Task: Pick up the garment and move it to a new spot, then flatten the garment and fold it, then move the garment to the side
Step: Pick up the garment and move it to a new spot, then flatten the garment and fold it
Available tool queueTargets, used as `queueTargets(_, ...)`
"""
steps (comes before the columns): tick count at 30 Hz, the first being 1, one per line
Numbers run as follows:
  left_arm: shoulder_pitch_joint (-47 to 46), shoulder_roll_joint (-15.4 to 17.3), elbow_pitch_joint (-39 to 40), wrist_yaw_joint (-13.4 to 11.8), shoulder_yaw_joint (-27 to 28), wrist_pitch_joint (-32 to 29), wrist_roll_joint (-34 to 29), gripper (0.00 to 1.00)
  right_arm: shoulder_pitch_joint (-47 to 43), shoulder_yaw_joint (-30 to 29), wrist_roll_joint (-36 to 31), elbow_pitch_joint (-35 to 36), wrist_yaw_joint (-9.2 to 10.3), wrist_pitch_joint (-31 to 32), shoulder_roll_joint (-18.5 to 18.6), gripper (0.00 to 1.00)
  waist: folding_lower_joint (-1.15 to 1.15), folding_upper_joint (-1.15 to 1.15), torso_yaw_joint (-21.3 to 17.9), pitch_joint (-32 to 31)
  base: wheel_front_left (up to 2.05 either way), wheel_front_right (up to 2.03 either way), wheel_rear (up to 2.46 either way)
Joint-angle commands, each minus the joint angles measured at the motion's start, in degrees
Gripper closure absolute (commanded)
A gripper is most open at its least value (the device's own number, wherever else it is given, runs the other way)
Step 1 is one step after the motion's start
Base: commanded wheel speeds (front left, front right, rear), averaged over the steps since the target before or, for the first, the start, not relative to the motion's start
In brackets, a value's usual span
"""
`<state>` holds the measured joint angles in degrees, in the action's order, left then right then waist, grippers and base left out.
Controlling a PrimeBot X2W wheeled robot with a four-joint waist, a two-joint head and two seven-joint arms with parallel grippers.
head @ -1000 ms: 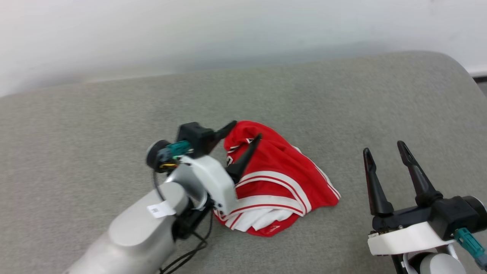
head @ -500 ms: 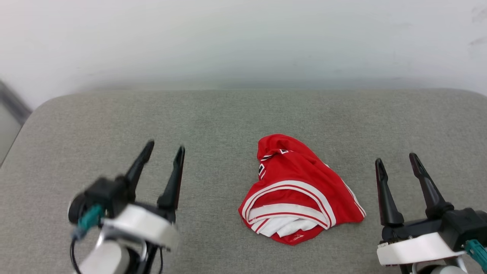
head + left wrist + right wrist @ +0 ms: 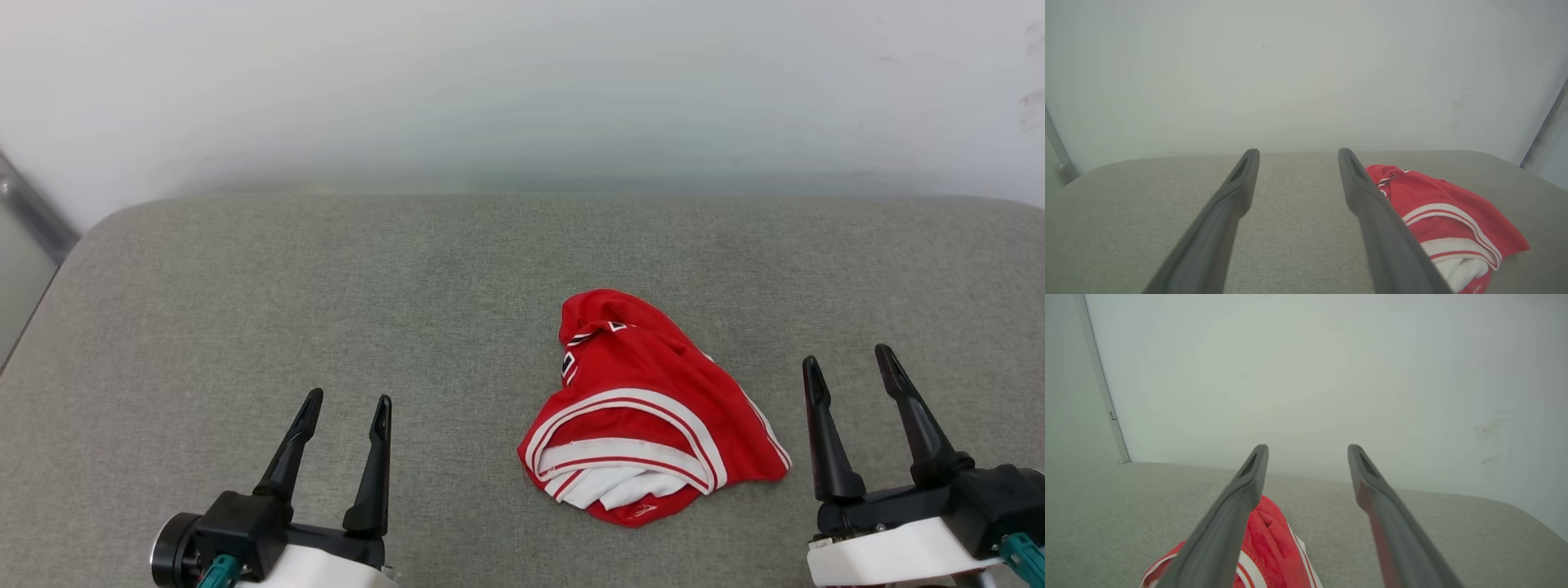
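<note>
The garment (image 3: pixel 653 408) is a red jersey with white and red striped trim, lying crumpled in a heap right of centre on the grey padded surface (image 3: pixel 408 286). Bits of dark lettering show on its upper left folds. My left gripper (image 3: pixel 345 400) stands open at the lower left, well to the left of the heap, with nothing between its fingers. My right gripper (image 3: pixel 851 361) stands open at the lower right, just right of the heap, also empty. In the left wrist view the garment (image 3: pixel 1445 212) lies to the right of the fingers (image 3: pixel 1237 192). In the right wrist view the garment (image 3: pixel 1265 547) shows behind the left finger (image 3: pixel 1241 498).
A pale wall (image 3: pixel 522 90) rises right behind the grey surface's far edge. The surface's rounded left corner (image 3: pixel 90 237) meets a grey frame strip (image 3: pixel 33 216).
My left arm has let go of the garment and drawn back from it to the lower left. The head camera has swung, so the whole scene has shifted. The garment lies as dropped.
</note>
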<state>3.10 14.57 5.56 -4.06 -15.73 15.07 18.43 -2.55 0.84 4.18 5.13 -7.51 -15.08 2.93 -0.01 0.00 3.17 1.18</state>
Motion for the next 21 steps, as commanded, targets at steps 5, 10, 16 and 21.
queueTargets(5, 1.0, -1.9, -1.2, 1.6, 2.3, 0.1, -2.5, 0.00, -0.5, 0.5, 0.2, 0.2, 0.04, -0.1, -0.1, 0.00, 0.01, 0.00, -0.3, 0.4, 0.00, 0.00, 0.00)
queueTargets(10, -1.5, -0.9, -3.8, 4.3, 0.8, -1.9, -3.1, 0.00, 0.1, 0.4, -0.4, 0.4, 0.04, -0.1, -0.1, 0.00, 0.01, 0.00, -1.0, 1.9, 0.00, 0.00, 0.00)
queueTargets(16, -7.1, 1.0, -2.7, 7.4, -2.6, -19.8, -0.7, 0.00, 1.3, 1.1, -1.2, 0.4, 0.03, -0.1, -0.1, 0.00, 0.01, 0.00, -2.4, 5.3, 0.00, 0.00, 0.00)
queueTargets(21, -11.6, 1.5, -1.7, 8.7, -5.3, -33.9, 2.2, 0.00, 2.5, 1.7, -1.8, 0.6, 0.04, -0.1, -0.1, 0.00, 0.01, 0.00, -4.0, 8.4, 0.00, 0.00, 0.00)
